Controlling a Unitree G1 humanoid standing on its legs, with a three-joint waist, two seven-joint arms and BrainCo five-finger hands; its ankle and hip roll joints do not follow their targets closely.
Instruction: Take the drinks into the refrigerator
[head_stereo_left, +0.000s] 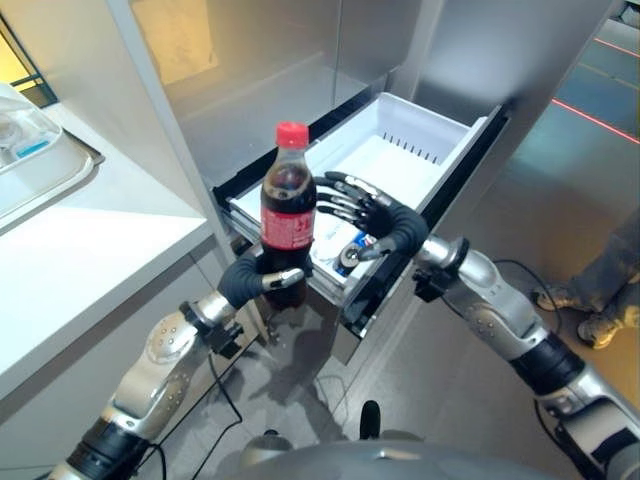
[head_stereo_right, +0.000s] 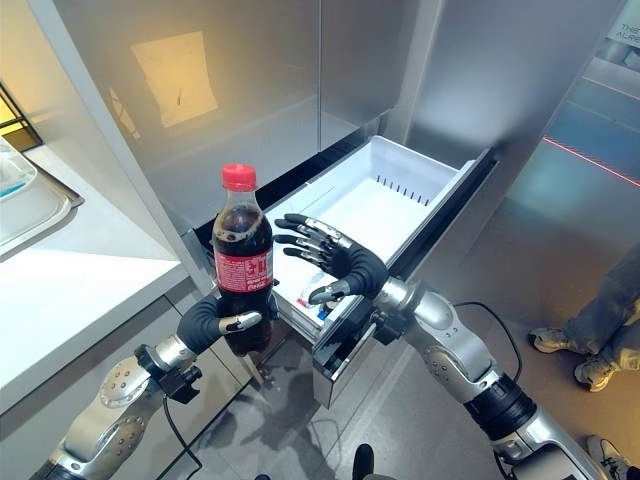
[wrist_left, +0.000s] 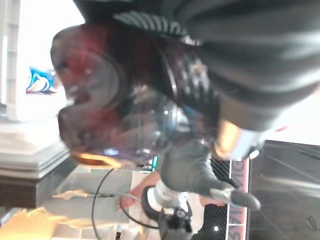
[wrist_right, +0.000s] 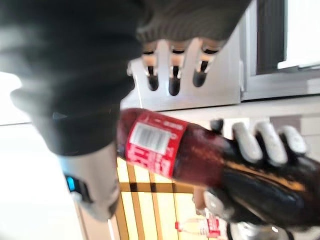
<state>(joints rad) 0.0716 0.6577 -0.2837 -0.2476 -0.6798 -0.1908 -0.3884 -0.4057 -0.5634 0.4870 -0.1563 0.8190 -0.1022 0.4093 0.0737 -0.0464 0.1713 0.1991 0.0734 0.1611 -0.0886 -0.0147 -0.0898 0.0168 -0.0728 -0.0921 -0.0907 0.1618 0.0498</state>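
Robot hand on the left (head_stereo_left: 262, 279) is clenched round the base of an upright cola bottle (head_stereo_left: 288, 205) held just before the open refrigerator drawer (head_stereo_left: 420, 140), beside the spread right robot hand (head_stereo_left: 372, 213); the right hand taking hold of the bottle is judged next.

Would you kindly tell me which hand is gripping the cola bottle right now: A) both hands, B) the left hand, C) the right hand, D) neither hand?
B: the left hand is curled round the lower part of the cola bottle, while the right hand is open beside it, above the pulled-out drawer.
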